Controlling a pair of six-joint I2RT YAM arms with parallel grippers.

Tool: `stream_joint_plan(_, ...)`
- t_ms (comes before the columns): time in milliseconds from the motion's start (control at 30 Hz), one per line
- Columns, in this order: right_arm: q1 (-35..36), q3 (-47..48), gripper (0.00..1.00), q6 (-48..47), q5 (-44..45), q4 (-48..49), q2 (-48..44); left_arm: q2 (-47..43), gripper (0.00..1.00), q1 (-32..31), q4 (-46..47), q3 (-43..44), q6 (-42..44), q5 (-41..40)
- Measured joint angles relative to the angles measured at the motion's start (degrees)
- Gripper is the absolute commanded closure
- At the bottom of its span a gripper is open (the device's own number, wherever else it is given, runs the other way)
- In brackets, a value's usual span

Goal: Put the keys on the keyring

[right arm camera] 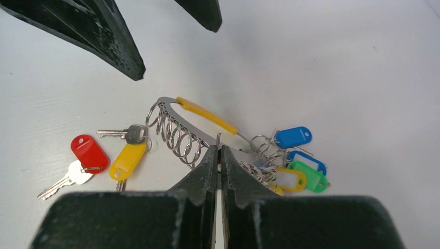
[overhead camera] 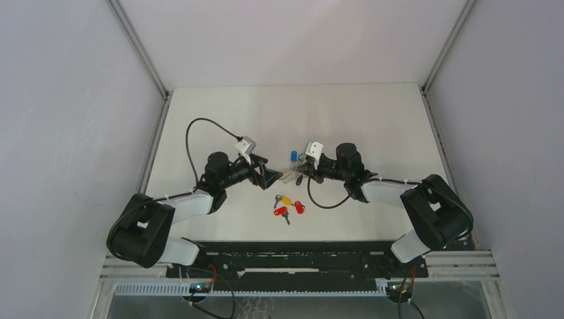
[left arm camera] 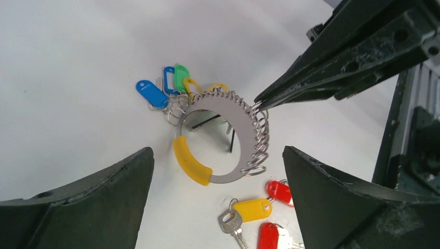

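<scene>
Three loose keys (overhead camera: 286,200) lay clustered on the white table (overhead camera: 219,113) just in front of where the two arms met, two with red tags and one with a yellow tag, and no pincer touched them. The keyring (left arm camera: 228,111), a flat silver band with a yellow sleeve (left arm camera: 191,161) over part of its curve, sat just beyond them at the middle of the table. A row of small split rings (right arm camera: 176,136) was threaded along it, and a bunch of blue, green and yellow tags (right arm camera: 296,155) crowded at one end. The right gripper (right arm camera: 219,150) was pinched fully together on the metal at that row of split rings. Whether it gripped the band's edge or one small ring could not be told, nor whether the keyring was raised off the surface. That grip probably served to pin the ring steady and keep the row of split rings presented toward the other arm. The left gripper (left arm camera: 218,153) hung spread wide, facing the keyring, its two dark fingers (left arm camera: 104,207) framing the band from either side without touching it and with nothing between them. It seemed placed to work opposite its partner, free either to prise at a split ring or to drop toward the nearby keys. By this showing none of the three keys had been threaded, but other tagged keys were already on the ring, so the task looked well under way.
</scene>
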Motion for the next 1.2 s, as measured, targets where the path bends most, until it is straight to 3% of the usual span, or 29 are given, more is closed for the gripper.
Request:
stream_joint_plan(267, -2.3, 0.3, 1.00, -5.6, -7.1, -5.1, -1.3, 6.9, 0.16, 0.0, 1.9, 4.0, 8.9, 7.1)
stream_joint_plan(400, -2.8, 1.3, 1.00, -7.5, -9.6, -7.6, -1.3, 9.2, 0.41, 0.0, 3.1, 5.9, 12.1, 9.6)
stream_joint_plan(533, -3.1, 2.0, 1.00, -9.1, -11.5, -8.4, -1.3, 11.6, 0.59, 0.0, 4.0, 7.8, 14.1, 11.8)
stream_joint_plan(1200, -4.0, 4.9, 1.00, -13.9, -16.3, -13.3, -0.7, 17.2, 0.68, -3.5, 13.6, 7.6, 19.0, 14.3)
